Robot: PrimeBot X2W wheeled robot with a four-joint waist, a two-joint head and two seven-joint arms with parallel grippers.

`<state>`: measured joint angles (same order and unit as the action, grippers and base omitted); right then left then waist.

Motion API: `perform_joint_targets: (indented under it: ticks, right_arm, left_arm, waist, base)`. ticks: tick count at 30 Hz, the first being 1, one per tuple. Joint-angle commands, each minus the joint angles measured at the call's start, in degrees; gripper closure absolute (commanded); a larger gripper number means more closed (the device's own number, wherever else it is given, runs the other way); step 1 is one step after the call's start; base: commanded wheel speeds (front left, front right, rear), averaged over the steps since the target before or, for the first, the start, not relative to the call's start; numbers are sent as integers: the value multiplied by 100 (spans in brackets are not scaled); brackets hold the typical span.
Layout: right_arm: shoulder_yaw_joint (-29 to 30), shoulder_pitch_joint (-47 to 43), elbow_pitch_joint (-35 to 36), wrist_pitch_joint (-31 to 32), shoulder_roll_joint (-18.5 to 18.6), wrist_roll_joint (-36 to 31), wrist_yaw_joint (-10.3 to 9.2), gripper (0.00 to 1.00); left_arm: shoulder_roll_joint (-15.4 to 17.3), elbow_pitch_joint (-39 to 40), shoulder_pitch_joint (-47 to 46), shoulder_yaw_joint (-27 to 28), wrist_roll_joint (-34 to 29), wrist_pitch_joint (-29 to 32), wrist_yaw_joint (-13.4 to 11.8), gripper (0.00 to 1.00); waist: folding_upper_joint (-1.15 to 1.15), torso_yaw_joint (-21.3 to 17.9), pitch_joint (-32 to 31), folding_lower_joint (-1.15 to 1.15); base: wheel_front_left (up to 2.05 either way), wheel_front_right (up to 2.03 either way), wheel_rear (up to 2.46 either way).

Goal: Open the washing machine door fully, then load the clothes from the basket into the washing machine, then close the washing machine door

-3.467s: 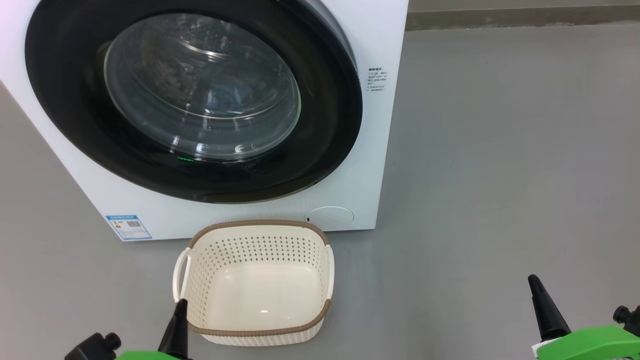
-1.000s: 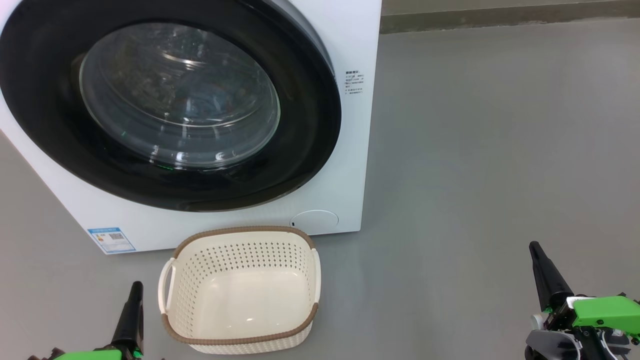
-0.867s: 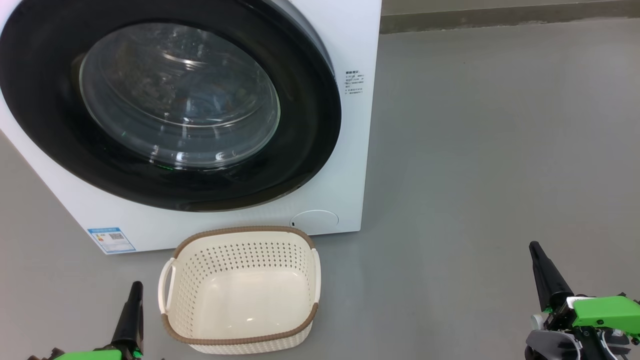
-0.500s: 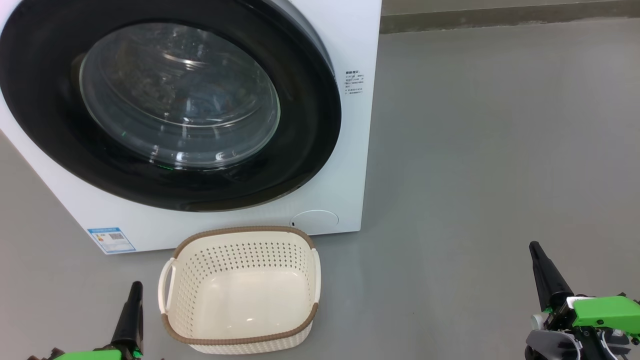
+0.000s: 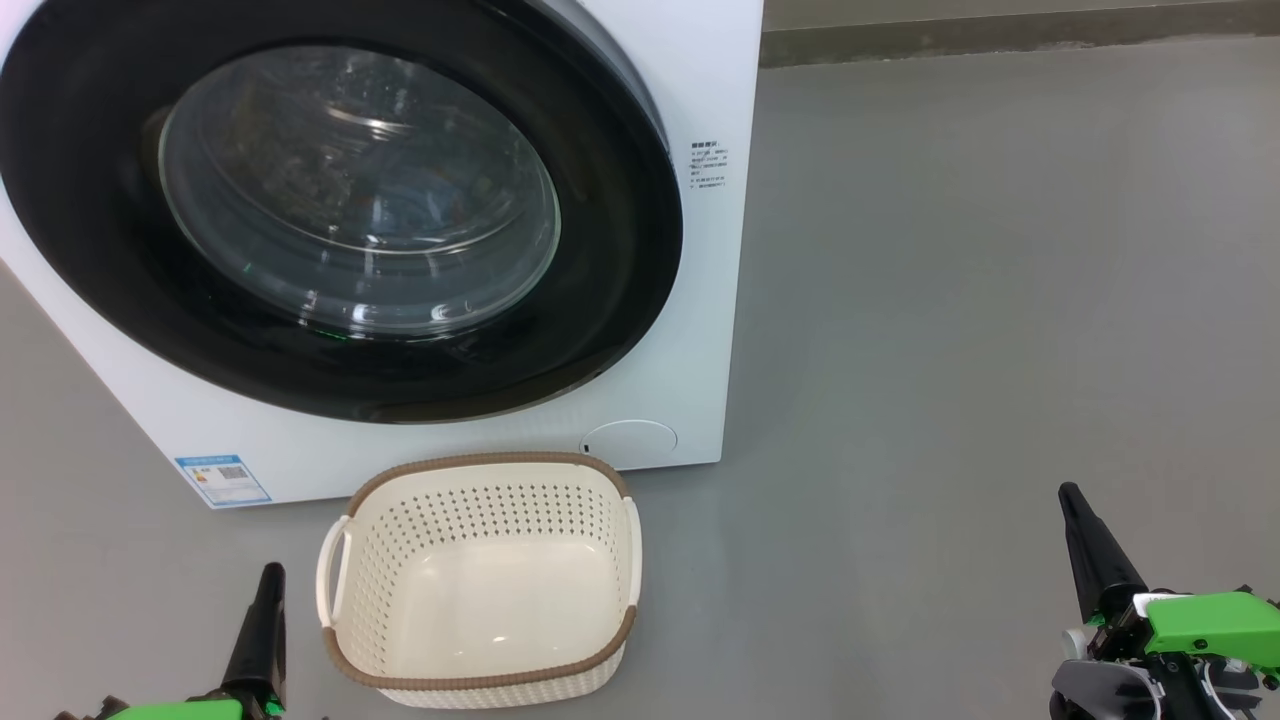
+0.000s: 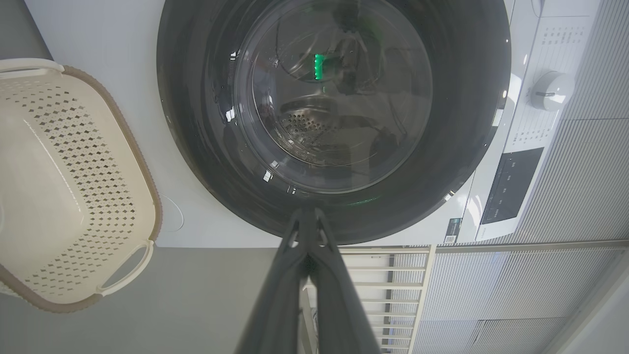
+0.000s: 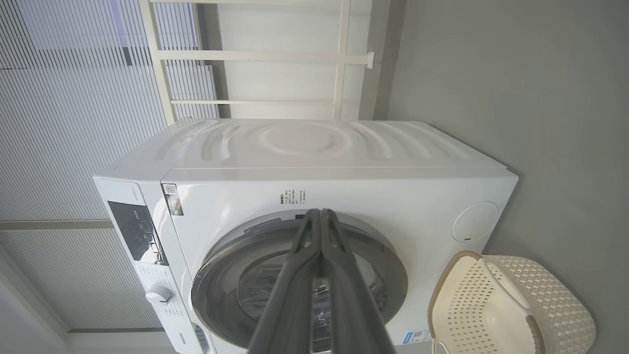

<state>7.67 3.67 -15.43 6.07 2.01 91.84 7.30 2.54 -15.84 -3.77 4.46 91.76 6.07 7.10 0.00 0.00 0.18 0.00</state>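
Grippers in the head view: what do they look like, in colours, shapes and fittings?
The left gripper and right gripper each have long glossy black fingers tapering to a narrow rounded tip, rising from a bright green housing. Beside the right one's green block sits a grey rounded part. In the wrist views the fingers look smooth, dark grey and unmarked.

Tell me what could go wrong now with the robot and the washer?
1. The left gripper, shut, sits close beside the empty basket. A sideways swing of that arm might knock the basket over.
2. The washing machine door looks closed, but the pictures cannot show whether it has latched, so it might pop open.
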Motion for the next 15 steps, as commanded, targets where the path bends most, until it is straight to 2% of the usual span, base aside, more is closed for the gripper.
perform_joint_targets:
  ticks: [1,15]
  right_arm:
    - [-116,252,141,41,87,33,19,100]
    - [-116,252,141,41,87,33,19,100]
  left_arm:
    - [46,179,-241,194,50,32,38,100]
    - [44,179,-242,198,47,35,38,100]
  waist:
    - [0,0,0,0]
    - [0,0,0,0]
  base:
    - [0,0,0]
    - [0,0,0]
